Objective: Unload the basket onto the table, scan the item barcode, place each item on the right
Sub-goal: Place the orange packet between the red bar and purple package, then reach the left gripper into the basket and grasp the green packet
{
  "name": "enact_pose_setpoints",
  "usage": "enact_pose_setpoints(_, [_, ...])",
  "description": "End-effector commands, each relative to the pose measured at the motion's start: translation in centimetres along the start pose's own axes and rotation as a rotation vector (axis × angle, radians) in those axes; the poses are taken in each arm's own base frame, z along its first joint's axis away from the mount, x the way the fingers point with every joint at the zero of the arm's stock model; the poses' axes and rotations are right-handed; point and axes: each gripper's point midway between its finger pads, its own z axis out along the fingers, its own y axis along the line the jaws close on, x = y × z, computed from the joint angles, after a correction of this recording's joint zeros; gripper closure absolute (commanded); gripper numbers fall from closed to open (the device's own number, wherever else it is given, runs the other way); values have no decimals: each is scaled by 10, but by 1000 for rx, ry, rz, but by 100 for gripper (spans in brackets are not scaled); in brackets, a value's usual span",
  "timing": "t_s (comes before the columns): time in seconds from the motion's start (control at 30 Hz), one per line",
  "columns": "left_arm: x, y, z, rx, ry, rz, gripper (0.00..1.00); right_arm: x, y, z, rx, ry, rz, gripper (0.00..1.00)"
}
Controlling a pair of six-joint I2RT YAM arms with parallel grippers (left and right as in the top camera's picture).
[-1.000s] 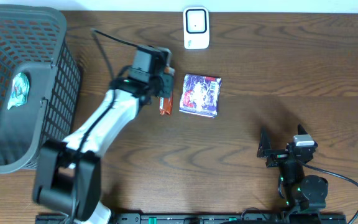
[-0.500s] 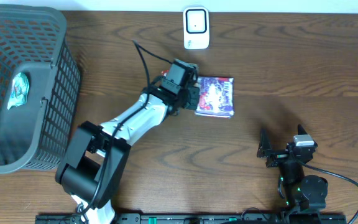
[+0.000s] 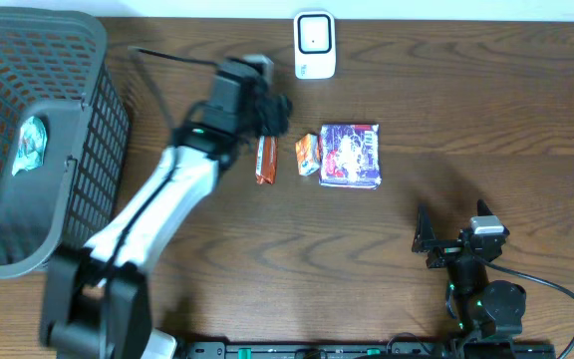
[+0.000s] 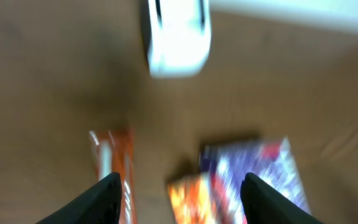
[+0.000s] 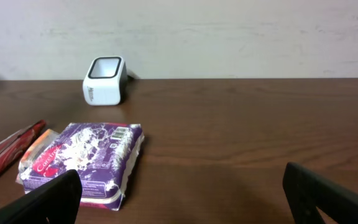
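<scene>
risk, double pick: three items are crowded near the left claw point(image 3: 267, 108); the small orange packet point(image 3: 309, 155) is touching the purple packet point(image 3: 350, 155), so both could be pinched at once if the fingers are lowered over that seam
risk, slip: the orange-red bar point(image 3: 265, 160) is thin and laid flat on the table point(image 3: 466, 120); it is judged likely to be pushed aside rather than gripped if the approach is shallow
risk, no read: a barcode can be made out on top of the purple packet; if the code is turned away from the barcode scanner point(image 3: 314, 45), no read is to be expected
risk, knock: the scanner is small, upright and near the claw; it could be tipped by a careless swing
left claw state: the fingers are seen well apart in the left wrist view; nothing is held between them
right claw state: the right claw point(image 3: 453, 231) is spread wide and empty; it is parked near the robot, well apart from the items
items' place: a row is formed on the table, on the robot's side of the scanner; bar on the left, orange packet in the middle, purple packet on the right; which one is meant cannot be told
items relative to left claw: the bar is just on the robot's side of the claw; in the blurred wrist view the orange packet is framed between the fingers, the bar beside the left one, the purple packet beside the right; nothing is touched
</scene>
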Motion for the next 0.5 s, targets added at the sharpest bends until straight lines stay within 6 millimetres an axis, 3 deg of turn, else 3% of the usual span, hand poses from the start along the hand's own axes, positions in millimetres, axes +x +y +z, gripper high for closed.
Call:
enact_pose_setpoints(0.0, [-104, 12, -100, -9, -333, -17, 39, 1, -2, 0, 8, 1, -14, 1])
enact_pose_setpoints(0.07, [-133, 46, -147, -100, -468, -50, 39, 1, -2, 0, 8, 1, -14, 1])
enact_pose_setpoints(0.13, [-152, 110, -205, -324, -606, -129, 36, 1, -2, 0, 8, 1, -14, 1])
enact_pose_setpoints(0.17, [-154, 145, -231, -453, -654, -177, 34, 1, -2, 0, 8, 1, -14, 1])
enact_pose_setpoints(0.27, [-144, 223, -283, -734, -694, -235, 34, 1, -2, 0, 8, 1, -14, 1])
enact_pose_setpoints(0.37, [-126, 284, -308, -917, -613, -182, 34, 1, -2, 0, 8, 1, -14, 1])
enact_pose_setpoints(0.47, [-102, 334, -299, -1026, -426, -77, 34, 1, -2, 0, 8, 1, -14, 1])
